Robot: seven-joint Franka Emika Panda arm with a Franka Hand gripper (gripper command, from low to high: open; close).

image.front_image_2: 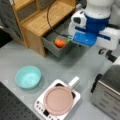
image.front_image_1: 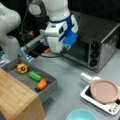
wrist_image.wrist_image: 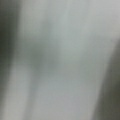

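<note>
In a front view, a light wooden shelf unit (image.front_image_1: 17, 100) fills the near left corner of the grey table (image.front_image_1: 70, 75). Just beside it, an open grey drawer (image.front_image_1: 48, 87) holds a yellow bell pepper (image.front_image_1: 22, 68), a green vegetable (image.front_image_1: 34, 75) and an orange bell pepper, lying in a row from far left to near right. Farther back and right of the drawer, the white and blue gripper (image.front_image_1: 53, 48) hangs near a silver toaster oven (image.front_image_1: 100, 45); a small orange object (image.front_image_1: 47, 50) shows just beside it. The gripper is spread wide and has hold of nothing, and the wrist view gives only a grey blur. Near right, a pink round pan (image.front_image_1: 103, 91) rests on a white hot plate (image.front_image_1: 110, 107), with a teal bowl (image.front_image_1: 81, 115) at the near edge.
</note>
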